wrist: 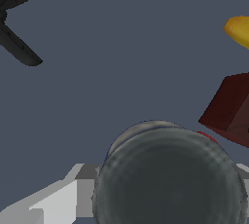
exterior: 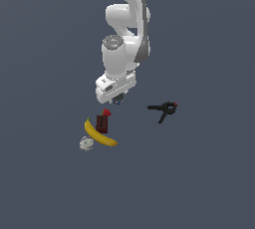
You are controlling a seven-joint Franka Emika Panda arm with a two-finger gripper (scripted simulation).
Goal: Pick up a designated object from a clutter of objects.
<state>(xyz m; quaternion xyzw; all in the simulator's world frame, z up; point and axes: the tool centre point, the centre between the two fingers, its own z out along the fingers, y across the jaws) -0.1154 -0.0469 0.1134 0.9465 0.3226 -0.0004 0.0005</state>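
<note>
So the can point(wrist: 170, 179) is sitting right up under my wrist camera, filling a big chunk of that view: a round dark grey top with a dull mottled sheen. I'm seeing only a thin strip of its side from there. In the exterior view only a tiny bluish-grey sliver of it point(exterior: 118, 101) is peeking out beneath my gripper point(exterior: 117, 98).

My arm is coming down from the top of the exterior view, wrist bent so the white hand is pointing down at the worktop point(exterior: 209, 183). Pale grey gripper parts are showing on either side of the can in the wrist view, hugging its edge, but honestly I can't tell whether I'm actually clamping it or just standing around it.

Everything else is lying nearby. The dark red-brown block point(exterior: 102, 123) is sitting just beside the can, with the little red strawberry piece point(exterior: 106, 112) touching its upper end. The banana point(exterior: 100, 134) is lying against the block's lower end, and a whitish lump point(exterior: 86, 143) is sitting just beside the banana. The black clamp point(exterior: 163, 109) with orange tips is lying well apart, toward the exterior view's right.
</note>
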